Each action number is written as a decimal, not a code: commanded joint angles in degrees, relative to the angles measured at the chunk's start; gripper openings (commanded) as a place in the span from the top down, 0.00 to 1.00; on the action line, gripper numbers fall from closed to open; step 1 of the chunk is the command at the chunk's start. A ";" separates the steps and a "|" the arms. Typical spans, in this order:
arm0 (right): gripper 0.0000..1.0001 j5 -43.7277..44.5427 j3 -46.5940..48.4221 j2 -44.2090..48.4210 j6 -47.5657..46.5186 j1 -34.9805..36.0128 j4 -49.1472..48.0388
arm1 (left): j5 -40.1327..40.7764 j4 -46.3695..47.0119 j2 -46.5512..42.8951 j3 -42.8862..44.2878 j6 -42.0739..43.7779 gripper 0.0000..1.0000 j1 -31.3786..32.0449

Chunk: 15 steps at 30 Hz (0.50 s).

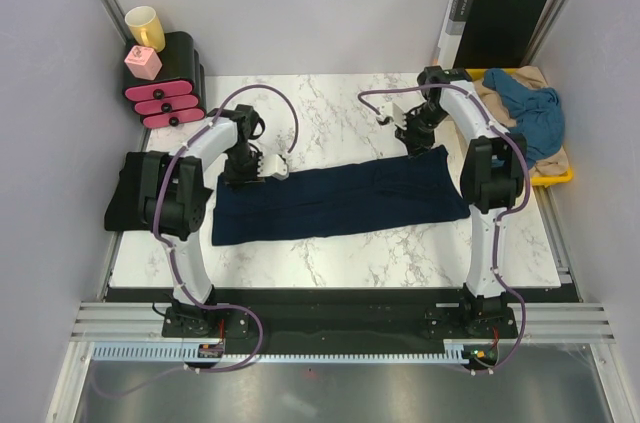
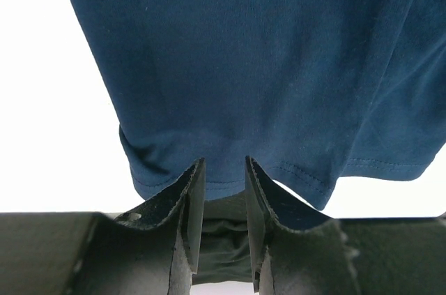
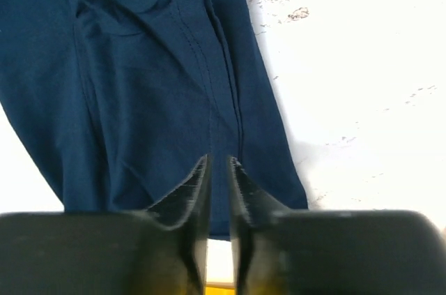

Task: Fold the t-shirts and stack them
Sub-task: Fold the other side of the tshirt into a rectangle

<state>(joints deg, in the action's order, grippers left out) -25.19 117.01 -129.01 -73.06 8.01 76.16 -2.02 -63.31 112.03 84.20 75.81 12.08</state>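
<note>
A large dark navy t-shirt (image 1: 340, 201) lies as a long folded strip across the marble table (image 1: 330, 258). My left gripper (image 1: 243, 175) is at the strip's far left corner. In the left wrist view its jaws (image 2: 224, 162) stand partly apart with nothing between them, at the hem of the navy t-shirt (image 2: 265, 65). My right gripper (image 1: 418, 143) is at the strip's far right edge. Its jaws (image 3: 219, 159) hover just over the navy t-shirt (image 3: 153, 86) with a narrow gap and nothing in it. More t-shirts: a black one (image 1: 125, 193) at the left, a medium-blue one (image 1: 530, 108) and a beige one (image 1: 497, 91) in the tray.
A yellow tray (image 1: 555, 179) sits at the right edge, with a black orange-edged folder (image 1: 500, 23) upright behind it. At the back left stand a black-and-pink drawer unit (image 1: 165, 88), a yellow mug (image 1: 145, 26) and a pink cube (image 1: 143, 62).
</note>
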 commanded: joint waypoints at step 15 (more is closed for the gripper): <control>0.59 -0.30 3.40 -6.08 0.37 0.95 3.21 | -2.02 -0.24 1.35 2.11 -2.51 0.64 1.02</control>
<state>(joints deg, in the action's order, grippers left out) -24.29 118.65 -133.97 -72.86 8.51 76.31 -2.13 -63.29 112.90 84.55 75.33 12.97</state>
